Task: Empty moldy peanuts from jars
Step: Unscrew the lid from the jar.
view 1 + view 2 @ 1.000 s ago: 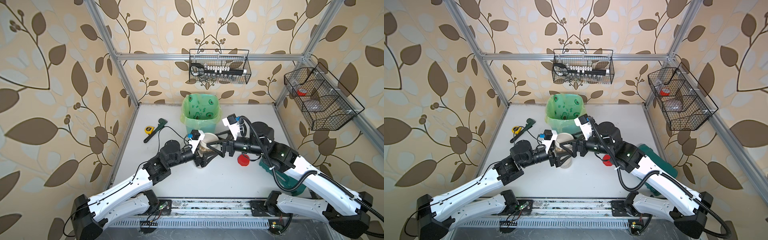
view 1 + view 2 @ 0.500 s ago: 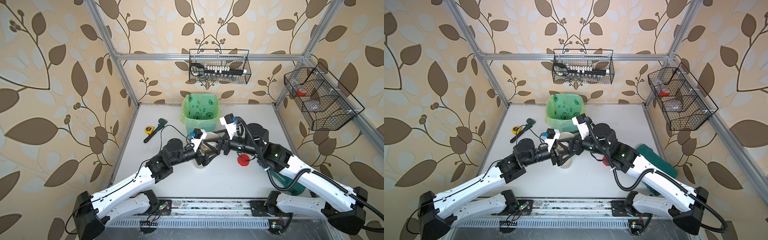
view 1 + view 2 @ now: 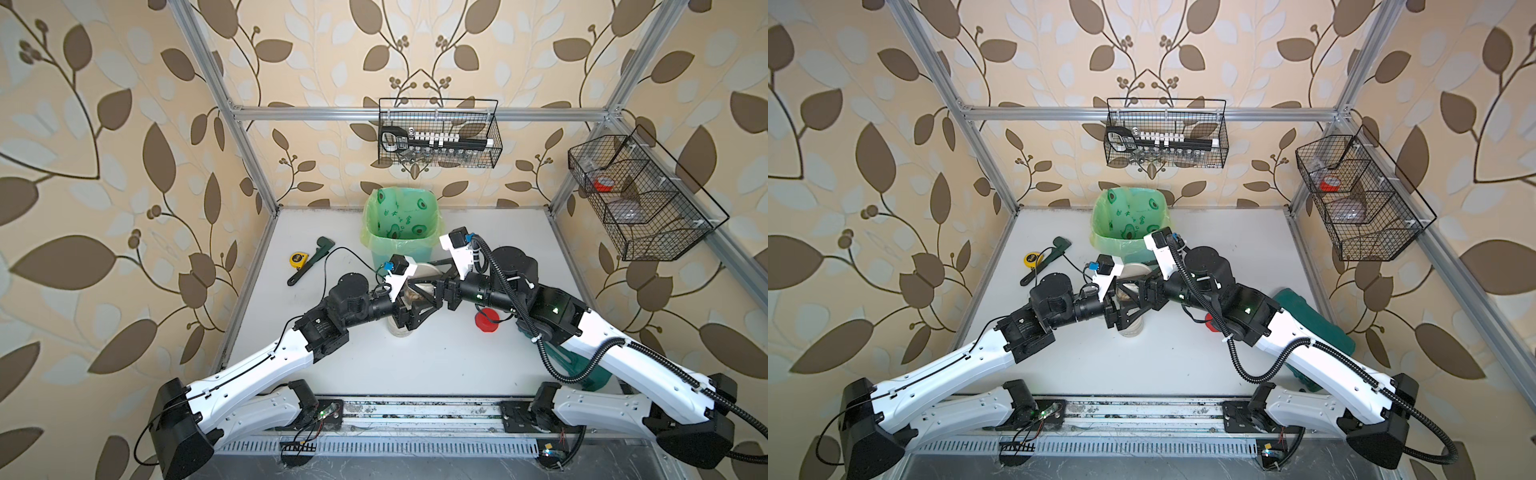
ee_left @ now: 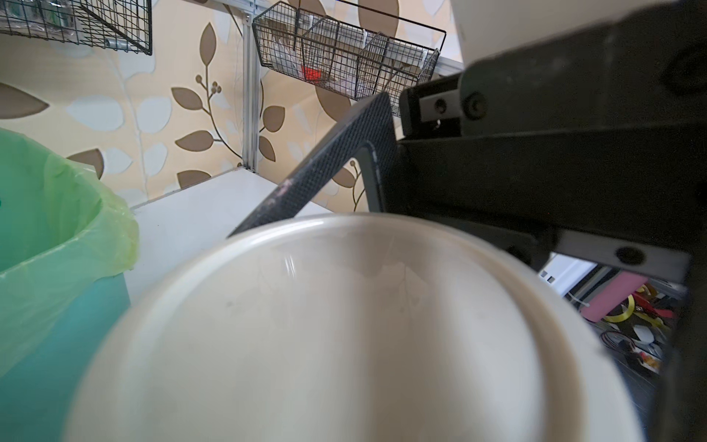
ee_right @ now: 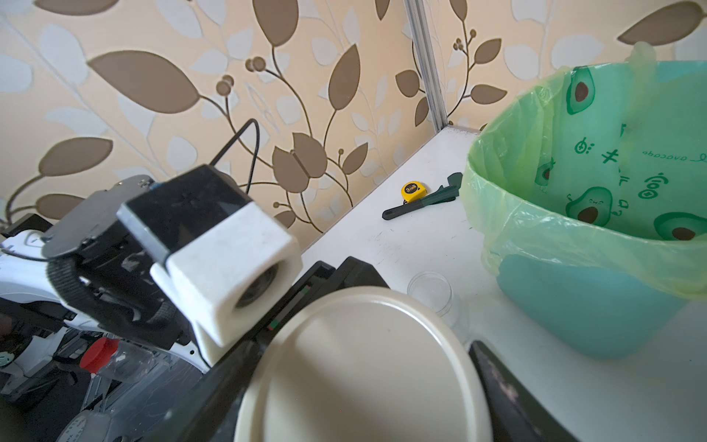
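Observation:
Above the table's middle, my left gripper is shut on a short glass jar. Its flat beige lid is large in both wrist views and hides the left jaws. Tan moldy peanuts show through the glass. My right gripper reaches in from the opposite side, shut on the lid. A lidless clear jar stands on the table below.
The mint-green bin with its green liner stands just behind the grippers. A red lid lies under the right arm. A yellow tape measure and a dark wrench lie at back left. Wire baskets hang on the walls.
My right gripper has moved left onto the jar's lid and its jaws have narrowed around it. The left gripper has kept the jar almost in place.

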### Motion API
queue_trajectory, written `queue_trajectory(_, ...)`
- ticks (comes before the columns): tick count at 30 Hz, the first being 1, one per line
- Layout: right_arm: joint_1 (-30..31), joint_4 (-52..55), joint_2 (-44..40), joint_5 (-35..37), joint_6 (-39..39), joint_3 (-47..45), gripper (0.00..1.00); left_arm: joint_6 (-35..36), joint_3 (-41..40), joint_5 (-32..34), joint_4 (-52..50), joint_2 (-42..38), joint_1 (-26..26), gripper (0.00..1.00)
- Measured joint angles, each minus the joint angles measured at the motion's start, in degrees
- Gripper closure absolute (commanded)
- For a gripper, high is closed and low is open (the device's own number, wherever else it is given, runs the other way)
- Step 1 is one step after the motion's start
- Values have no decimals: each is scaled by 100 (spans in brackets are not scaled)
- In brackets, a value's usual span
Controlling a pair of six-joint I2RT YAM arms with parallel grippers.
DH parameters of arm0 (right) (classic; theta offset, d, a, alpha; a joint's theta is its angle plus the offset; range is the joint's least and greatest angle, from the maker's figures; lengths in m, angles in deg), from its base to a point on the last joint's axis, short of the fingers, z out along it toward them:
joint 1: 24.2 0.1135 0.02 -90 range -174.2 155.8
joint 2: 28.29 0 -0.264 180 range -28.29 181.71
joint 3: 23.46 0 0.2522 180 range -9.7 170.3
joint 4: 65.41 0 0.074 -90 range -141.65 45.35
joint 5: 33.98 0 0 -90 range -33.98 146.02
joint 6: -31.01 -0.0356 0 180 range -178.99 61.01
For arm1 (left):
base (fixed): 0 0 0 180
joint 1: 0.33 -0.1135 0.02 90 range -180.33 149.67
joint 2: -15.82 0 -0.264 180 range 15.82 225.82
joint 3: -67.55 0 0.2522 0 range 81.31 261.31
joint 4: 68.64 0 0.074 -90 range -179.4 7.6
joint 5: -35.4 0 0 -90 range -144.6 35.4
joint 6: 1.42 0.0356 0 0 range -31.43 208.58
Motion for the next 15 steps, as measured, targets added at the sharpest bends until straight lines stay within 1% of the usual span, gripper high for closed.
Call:
queue_trajectory(2, -50, 109, 39, -114, 33, 109, 73, -24, 24, -140, 15, 0, -70, 74)
queue_trajectory(6, -278, 210, 142, -627, 79, 260, 83, -197, 28, -564, 125, 13, -284, 74)
queue_trajectory(10, -691, 245, 212, -1602, 111, 328, 89, -439, 74, -1141, 236, 107, -450, 74)
queue_trajectory(14, -1019, 295, 326, -2549, 225, 452, 100, -660, 188, -1718, 264, 195, -579, 74)
queue_trajectory(15, -1054, 302, 348, -2702, 258, 481, 100, -699, 208, -1827, 260, 199, -597, 74)
